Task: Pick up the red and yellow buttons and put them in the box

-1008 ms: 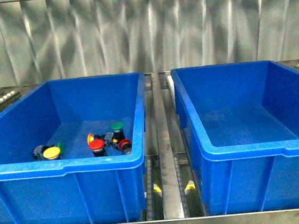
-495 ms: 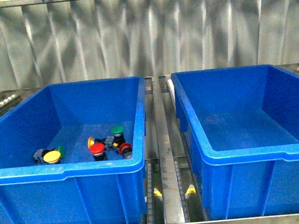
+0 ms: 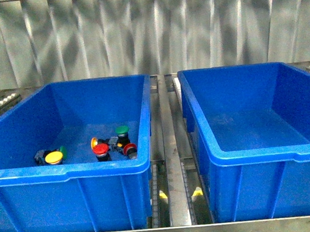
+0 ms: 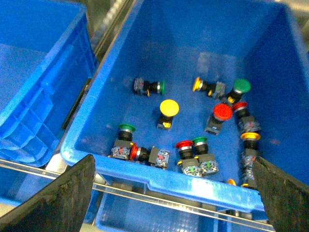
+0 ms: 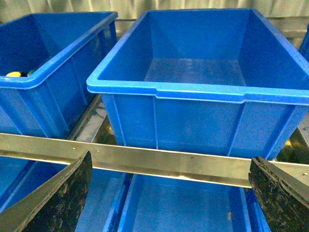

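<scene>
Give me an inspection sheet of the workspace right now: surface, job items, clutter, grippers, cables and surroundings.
Surface: metal rack carrying two blue bins side by side.
Job's things: red buttons and a yellow button lie loose in the left bin; the right bin is empty.
Clutter: green-capped buttons and at least one orange-capped button are mixed among them.
Grippers: left gripper is above the left bin, fingers wide apart, holding nothing; right gripper faces the right bin, fingers wide apart, holding nothing.
Cables: nothing seen.
Surroundings: corrugated metal wall behind; more blue bins on a lower level.
</scene>
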Robot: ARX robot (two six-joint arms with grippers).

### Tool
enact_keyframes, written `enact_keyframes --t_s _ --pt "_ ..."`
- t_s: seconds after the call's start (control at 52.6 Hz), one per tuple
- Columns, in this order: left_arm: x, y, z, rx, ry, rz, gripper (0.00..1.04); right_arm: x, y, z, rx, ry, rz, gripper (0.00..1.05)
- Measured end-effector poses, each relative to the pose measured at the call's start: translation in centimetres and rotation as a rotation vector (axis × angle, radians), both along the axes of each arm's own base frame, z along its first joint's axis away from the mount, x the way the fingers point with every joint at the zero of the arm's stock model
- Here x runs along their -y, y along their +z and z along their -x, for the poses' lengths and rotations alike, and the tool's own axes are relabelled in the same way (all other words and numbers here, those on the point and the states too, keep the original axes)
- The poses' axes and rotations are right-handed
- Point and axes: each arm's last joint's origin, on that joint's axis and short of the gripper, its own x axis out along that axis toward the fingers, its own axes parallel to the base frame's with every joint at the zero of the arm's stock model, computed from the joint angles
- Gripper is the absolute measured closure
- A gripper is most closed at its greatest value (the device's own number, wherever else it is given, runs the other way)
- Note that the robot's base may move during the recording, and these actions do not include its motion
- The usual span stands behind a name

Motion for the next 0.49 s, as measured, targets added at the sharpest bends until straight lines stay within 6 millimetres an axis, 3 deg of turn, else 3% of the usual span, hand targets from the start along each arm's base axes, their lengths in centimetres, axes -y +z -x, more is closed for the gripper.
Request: enact_keyframes --t_s 0.19,0.266,0.38,0.495 --pt "3.5 1.1 -8.2 -0.135 -0.025 -0.056 0.08 0.0 0.0 0.0 0.0 0.0 0.0 0.07" --pt "4.5 0.6 -10.2 -0.18 -0.033 -0.067 0.08 0.0 0.0 0.0 0.0 0.0 0.0 0.07" --pt "6.3 -1.9 -15.2 -0.281 0.004 -0.09 0.08 0.0 0.0 0.0 0.0 0.0 0.0 0.07" --pt "7.3 -4.8 -18.7 -0.331 0.033 -0.098 0.08 0.0 0.0 0.0 0.0 0.0 0.0 0.07"
